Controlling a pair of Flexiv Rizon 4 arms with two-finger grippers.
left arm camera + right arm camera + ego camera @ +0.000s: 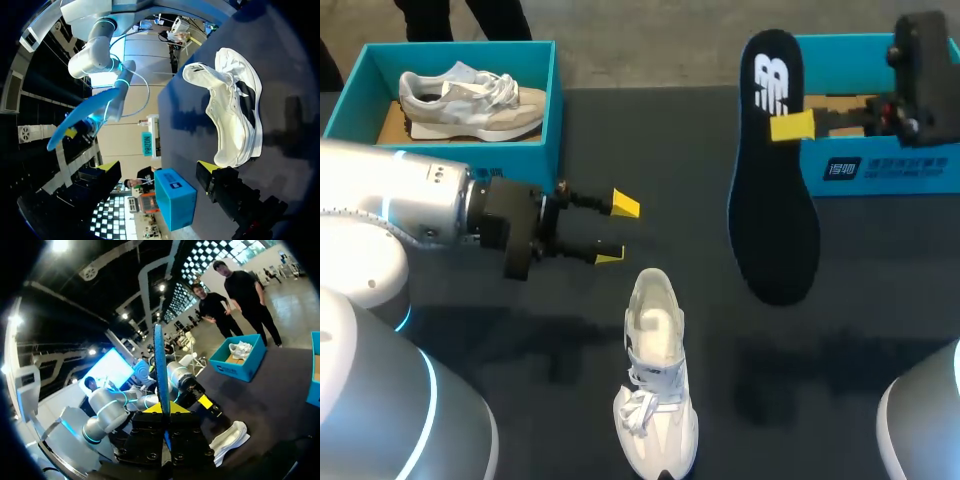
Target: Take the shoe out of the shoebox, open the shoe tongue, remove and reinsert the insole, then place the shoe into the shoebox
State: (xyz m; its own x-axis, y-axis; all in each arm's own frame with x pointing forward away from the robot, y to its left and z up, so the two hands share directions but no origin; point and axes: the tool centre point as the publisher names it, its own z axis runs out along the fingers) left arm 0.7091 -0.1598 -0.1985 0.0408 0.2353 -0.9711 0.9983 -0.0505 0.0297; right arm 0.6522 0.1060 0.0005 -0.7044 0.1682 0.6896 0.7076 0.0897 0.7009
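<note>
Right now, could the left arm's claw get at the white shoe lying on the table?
Probably yes. The left claw hangs open just beside the heel end of the white shoe, with only table between them. The right claw holds the insole up, off to the side.

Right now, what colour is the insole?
Insole: black with a white logo, best seen in the head view.

Surface (pixel 840 340): dark and matte, carrying everything else.
Spare box (pixel 557 110): teal, lid off, parked at the surface's far left corner, with its brown card floor showing inside.
Spare shoe (pixel 470 100): a grey-and-cream sneaker sitting on its sole in that box, toe toward the surface's middle, laces bunched up.
</note>
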